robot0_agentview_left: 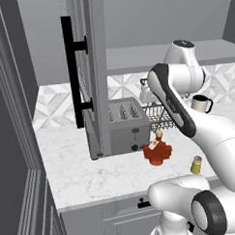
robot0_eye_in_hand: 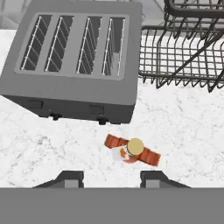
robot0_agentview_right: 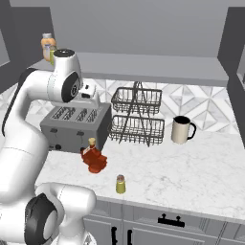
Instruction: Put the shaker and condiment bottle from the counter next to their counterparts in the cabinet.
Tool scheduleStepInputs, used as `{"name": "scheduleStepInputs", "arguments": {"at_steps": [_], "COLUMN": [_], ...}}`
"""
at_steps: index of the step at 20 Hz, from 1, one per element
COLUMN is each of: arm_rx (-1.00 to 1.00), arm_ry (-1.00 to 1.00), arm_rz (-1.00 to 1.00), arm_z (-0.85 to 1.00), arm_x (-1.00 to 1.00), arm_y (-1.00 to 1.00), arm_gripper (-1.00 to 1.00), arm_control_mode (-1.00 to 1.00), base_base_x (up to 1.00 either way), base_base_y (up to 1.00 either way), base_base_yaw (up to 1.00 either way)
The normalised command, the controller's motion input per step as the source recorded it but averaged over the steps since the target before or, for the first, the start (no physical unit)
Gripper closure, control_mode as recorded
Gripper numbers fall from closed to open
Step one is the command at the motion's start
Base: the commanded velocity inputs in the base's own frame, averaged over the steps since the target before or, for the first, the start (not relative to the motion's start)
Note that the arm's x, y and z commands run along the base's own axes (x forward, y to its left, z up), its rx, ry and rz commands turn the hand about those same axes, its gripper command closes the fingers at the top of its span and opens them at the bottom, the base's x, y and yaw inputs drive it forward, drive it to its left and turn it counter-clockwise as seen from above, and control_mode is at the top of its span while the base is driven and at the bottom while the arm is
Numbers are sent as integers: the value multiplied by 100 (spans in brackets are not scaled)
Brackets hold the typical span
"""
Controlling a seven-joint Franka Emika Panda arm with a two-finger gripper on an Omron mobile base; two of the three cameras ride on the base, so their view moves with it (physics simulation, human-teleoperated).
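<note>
Fingers of the gripper are standing apart with nothing between them, hanging high over the red condiment bottle, which is standing on the counter just before the toaster, while the yellow shaker is sitting nearer the counter's front edge, seemingly upright.

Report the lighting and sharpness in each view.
Left base view: even, flat light, and the condiment bottle and shaker look slightly soft. Right base view: even, with no glare on the counter. Hand view: the toaster casts no visible shadow; the hand is open.
</note>
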Motion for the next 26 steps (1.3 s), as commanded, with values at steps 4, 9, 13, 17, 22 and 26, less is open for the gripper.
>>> {"name": "scheduleStepInputs", "arguments": {"at_steps": [4, 9, 13, 17, 22, 26], "arm_rx": [2, 1, 1, 0, 0, 11], "arm_ry": [0, -8, -10, -3, -1, 1], "arm_rz": [5, 27, 27, 13, 2, 16], "arm_z": [0, -2, -22, -47, -30, -22], "arm_x": [0, -30, -53, -10, 1, 0], "arm_y": [-17, -37, -27, -17, -12, -54], "arm_gripper": [-100, -100, -100, -100, -100, -100], "arm_control_mode": [-100, -100, -100, -100, -100, -100], "base_base_x": [0, 0, 0, 0, 0, 0], "base_base_y": [0, 0, 0, 0, 0, 0], "base_base_yaw": [0, 0, 0, 0, 0, 0]}}
